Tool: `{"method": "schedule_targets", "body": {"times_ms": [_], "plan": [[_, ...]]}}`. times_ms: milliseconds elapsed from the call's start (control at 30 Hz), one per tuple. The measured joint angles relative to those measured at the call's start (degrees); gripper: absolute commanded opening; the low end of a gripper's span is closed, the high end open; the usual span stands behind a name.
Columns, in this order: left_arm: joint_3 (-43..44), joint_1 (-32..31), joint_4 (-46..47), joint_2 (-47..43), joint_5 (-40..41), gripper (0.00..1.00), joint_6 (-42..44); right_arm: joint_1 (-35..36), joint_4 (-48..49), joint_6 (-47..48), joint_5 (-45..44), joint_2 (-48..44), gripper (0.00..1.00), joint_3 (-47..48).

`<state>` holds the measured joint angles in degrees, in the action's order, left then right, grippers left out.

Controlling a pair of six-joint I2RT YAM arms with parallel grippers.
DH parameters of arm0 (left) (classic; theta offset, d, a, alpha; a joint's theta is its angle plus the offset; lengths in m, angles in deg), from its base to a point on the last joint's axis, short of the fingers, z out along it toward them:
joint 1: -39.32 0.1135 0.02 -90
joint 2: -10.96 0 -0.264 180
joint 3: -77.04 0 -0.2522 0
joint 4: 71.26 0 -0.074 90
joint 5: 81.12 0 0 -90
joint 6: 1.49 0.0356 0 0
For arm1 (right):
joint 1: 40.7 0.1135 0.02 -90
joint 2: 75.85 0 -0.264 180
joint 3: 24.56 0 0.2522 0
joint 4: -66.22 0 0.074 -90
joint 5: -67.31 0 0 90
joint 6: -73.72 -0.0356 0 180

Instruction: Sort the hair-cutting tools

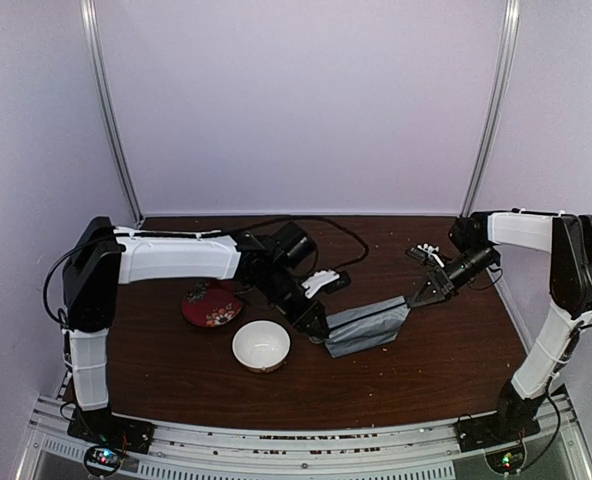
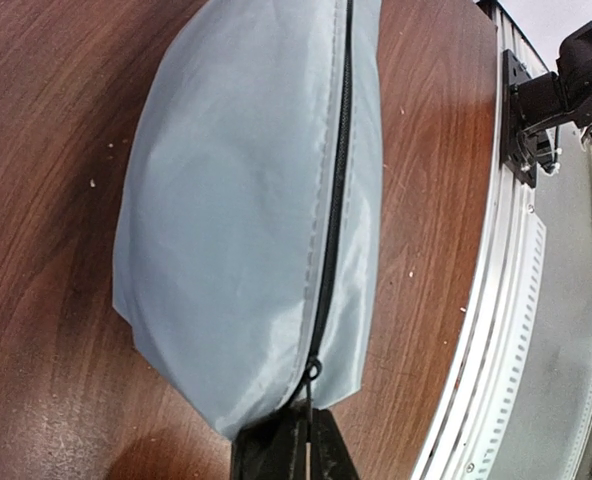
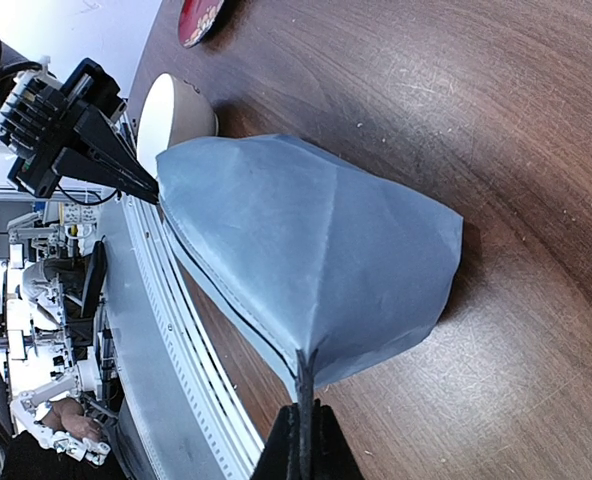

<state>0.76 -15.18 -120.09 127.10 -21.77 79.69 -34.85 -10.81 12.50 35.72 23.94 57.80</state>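
Pouch: grey fabric zip pouch (image 1: pixel 368 325) was seen lying across the dark wood-grain table (image 1: pixel 456 365), centre-front, stretched betw. both grippers.
Zip: black zip (image 2: pixel 334 190) was seen running the pouch's length & appeared done up; slider was seen at the L-gripper end.
L gripper: L gripper (image 2: pixel 298 425) fingers were found pressed together, pinched on the zip slider's pull tab.
R gripper: R gripper (image 3: pixel 303 415) fingers were found clamped tight on a thin black tab at the opp. corner of the pouch; fabric was tented up from that corner.
Hair-cutting tools: hair-cutting tools were not made out in any view; whether they were inside the pouch could not be told.
Bowl: round white bowl (image 1: pixel 261 345) was noted upright, near the pouch's L end, apart from it in top view.
Plate: red patterned plate (image 1: pixel 212 304) was noted behind-L of the bowl, just beside it, partly under the L arm.
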Motion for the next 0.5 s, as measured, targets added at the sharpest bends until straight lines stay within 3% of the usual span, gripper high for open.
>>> {"method": "schedule_targets", "body": {"times_ms": [33, 100, 233, 500], "plan": [[-0.11, 0.04, 0.02, -0.09, 0.13, 0.0, -0.02, 0.0, 0.04, -0.09, -0.02, 0.0, 0.02, 0.0], [-0.17, 0.13, 0.04, -0.22, 0.63, 0.13, -0.09, 0.0, 0.11, -0.13, -0.11, 0.0, 0.13, 0.0], [-0.17, 0.13, -1.03, -0.42, 2.84, 0.3, -0.55, -0.44, 0.55, -0.33, -0.63, -0.33, 0.23, 0.0], [0.2, 2.16, -8.7, -7.58, 13.99, 0.3, 2.91, -0.81, 1.64, -1.55, -8.96, -12.22, 0.45, 3.28]]}}
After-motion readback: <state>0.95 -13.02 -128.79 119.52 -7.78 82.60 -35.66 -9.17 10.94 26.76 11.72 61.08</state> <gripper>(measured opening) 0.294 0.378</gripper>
